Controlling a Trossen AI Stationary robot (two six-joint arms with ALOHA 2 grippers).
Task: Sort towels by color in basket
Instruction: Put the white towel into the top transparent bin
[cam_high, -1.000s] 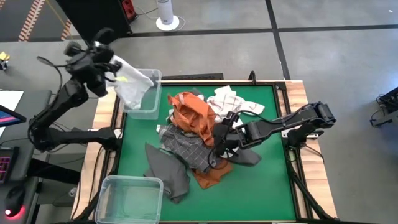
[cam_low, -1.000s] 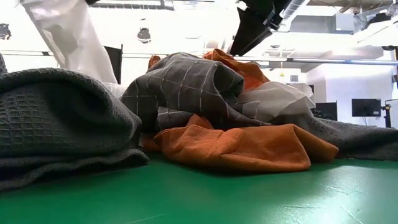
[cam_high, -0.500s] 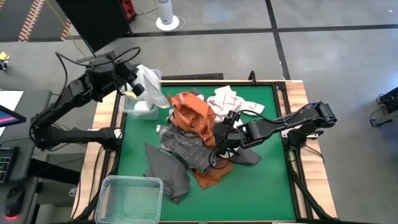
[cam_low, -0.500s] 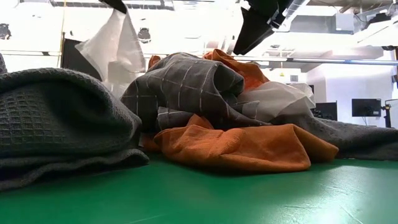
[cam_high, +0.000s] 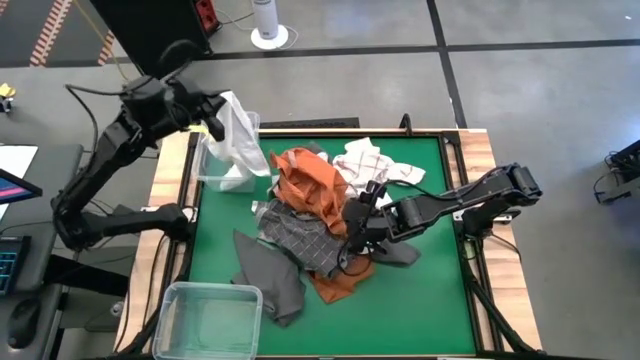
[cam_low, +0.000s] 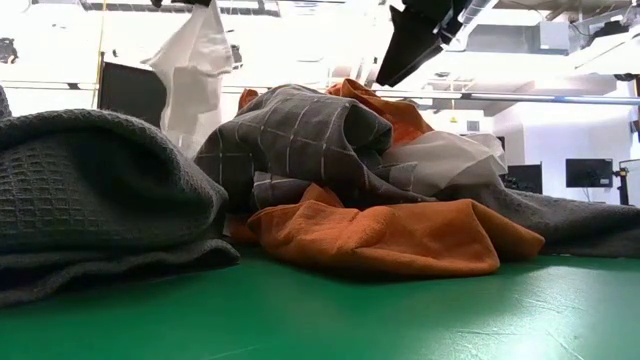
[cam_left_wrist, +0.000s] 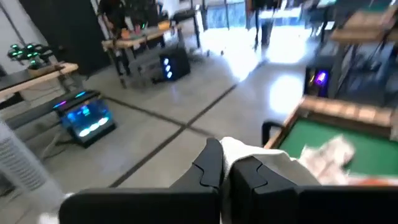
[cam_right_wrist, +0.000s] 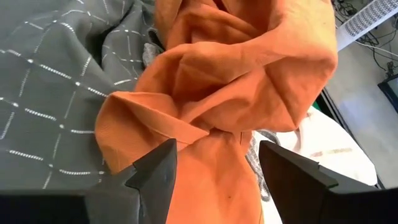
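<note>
Nearest in the low view, a dark grey waffle-weave towel (cam_low: 95, 190) fills the left foreground, its left side cut off by the frame. Behind it an orange towel (cam_low: 385, 235) spreads over the green table (cam_low: 330, 310), under a heap topped by a grey checked towel (cam_low: 300, 140); how many cloths are buried in that heap cannot be made out. From above, the heap sits mid-table, with a white checked towel (cam_high: 368, 160) at its far edge and a clear basket (cam_high: 210, 318) at the near left corner, partly cropped. The right gripper (cam_high: 352, 232) hangs low over the heap, its fingers (cam_right_wrist: 155, 176) apart with a bunched fold of the orange towel between them; whether they touch the cloth is not clear. Farther back, the left gripper (cam_high: 212, 108) is raised over a second clear basket (cam_high: 228, 172) at the far left edge of the table, fingers clamped together on a plain white towel (cam_high: 237, 135), which hangs down toward that basket and hides most of its inside. In the left wrist view only a small bit of white cloth shows past the closed fingers (cam_left_wrist: 211, 165).
</note>
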